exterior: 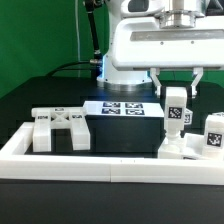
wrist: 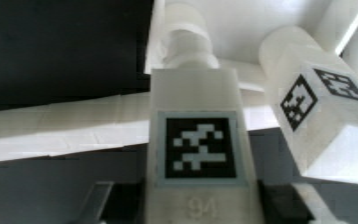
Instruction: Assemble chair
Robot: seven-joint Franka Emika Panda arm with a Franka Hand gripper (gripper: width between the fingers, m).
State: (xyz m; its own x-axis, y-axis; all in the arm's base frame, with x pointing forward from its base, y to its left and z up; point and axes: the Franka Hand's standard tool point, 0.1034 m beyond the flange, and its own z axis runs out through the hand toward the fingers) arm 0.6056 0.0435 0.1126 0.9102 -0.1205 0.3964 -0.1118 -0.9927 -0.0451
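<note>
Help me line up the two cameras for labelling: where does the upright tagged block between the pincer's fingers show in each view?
Exterior view: the upright block stands toward the exterior view's right, under the pincer and behind the border rail.
Wrist view: the same block fills the centre of the picture, its tag facing the camera.
Shared landmark: the second tagged block close beside it.

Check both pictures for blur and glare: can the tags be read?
Exterior view: fairly sharp, the white arm nearly washed out by the light, the tag on the upright chair piece under the claw small but readable. Wrist view: soft all over; that piece's tag reads well enough, the neighbouring piece is blurrier.
</note>
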